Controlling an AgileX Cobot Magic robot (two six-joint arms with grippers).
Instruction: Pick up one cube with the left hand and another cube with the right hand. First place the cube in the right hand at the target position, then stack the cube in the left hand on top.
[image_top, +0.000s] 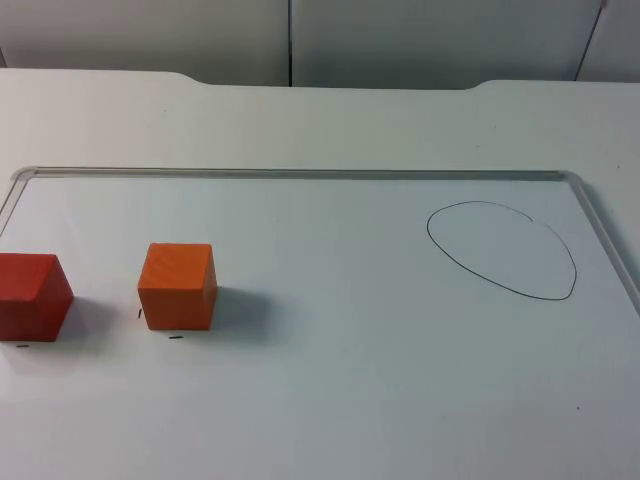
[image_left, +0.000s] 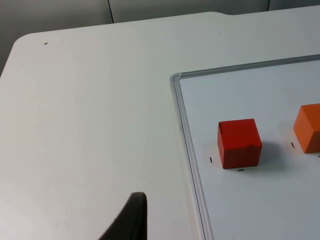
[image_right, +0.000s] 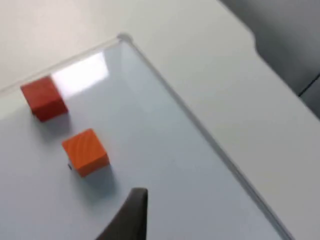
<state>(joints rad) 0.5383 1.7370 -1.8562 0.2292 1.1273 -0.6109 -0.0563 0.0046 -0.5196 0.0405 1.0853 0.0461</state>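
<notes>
A red cube (image_top: 32, 296) rests at the left edge of the whiteboard, and an orange cube (image_top: 178, 285) stands a short way to its right. A hand-drawn black oval (image_top: 500, 250) marks a spot on the board's right side. My left gripper (image_left: 131, 220) hovers over the bare table beside the board's left frame, with the red cube (image_left: 239, 143) ahead of it and the orange cube (image_left: 309, 128) beyond. My right gripper (image_right: 131, 216) hangs over the board, high above and well away from the orange cube (image_right: 85, 152), with the red cube (image_right: 44, 98) farther off. Both cubes lie free on the board.
The whiteboard's grey frame (image_top: 300, 173) lies flat on the white table (image_top: 300, 120). A grey partition wall (image_top: 290, 40) closes off the back. Small black tick marks (image_top: 176, 337) sit on the board beside the cubes.
</notes>
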